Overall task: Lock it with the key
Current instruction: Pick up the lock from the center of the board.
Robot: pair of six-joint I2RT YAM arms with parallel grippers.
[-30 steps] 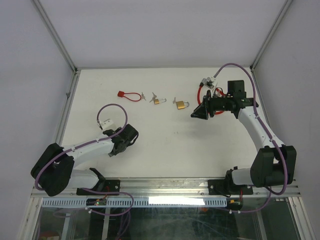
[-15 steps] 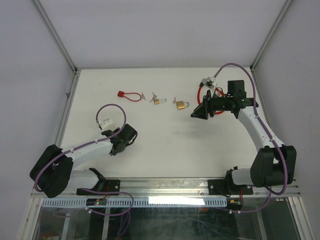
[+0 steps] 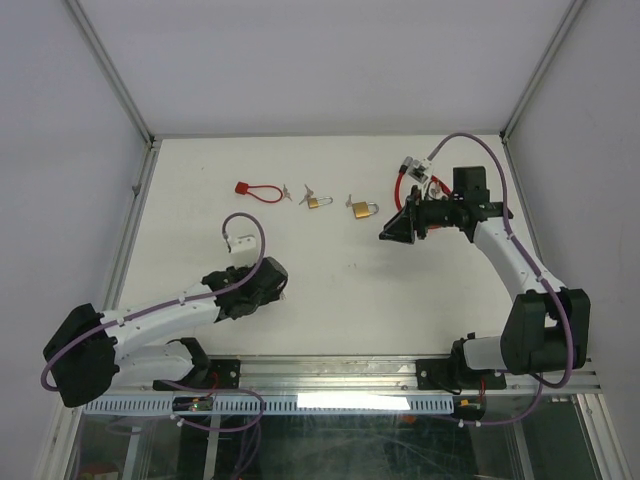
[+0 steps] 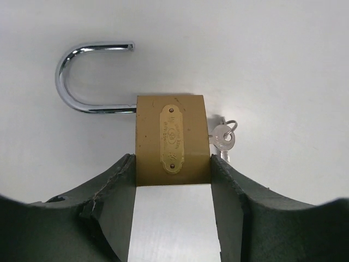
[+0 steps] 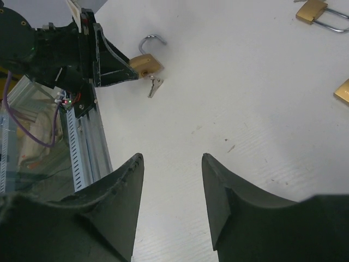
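The left arm has just reached out. 1 second ago its left gripper (image 3: pixel 265 288) sat a bit further back and to the left. Now it is closer to the middle of the table (image 3: pixel 330 300). The right arm has hardly moved.

The left gripper is clamped tight on the padlock (image 4: pixel 172 139), 1 finger on each side of the gold body. The silver loop (image 4: pixel 87 76) on top is swung out to the side, so the lock is open. The key (image 4: pixel 223 136) sticks out of the end away from the loop, just above 1 finger.

The right gripper (image 5: pixel 170 174) has its fingers apart and holds nothing. It hangs over the table, well apart from the padlock, and it points toward it.

I think the left arm is bringing the padlock over so the right arm can help. The loop needs to be pushed back in, and then the key turned. None of that is done yet.

2 other gold locks (image 3: pixel 362 208) and a red cable lock (image 3: pixel 258 190) lie further back on the table, and nobody is touching them.
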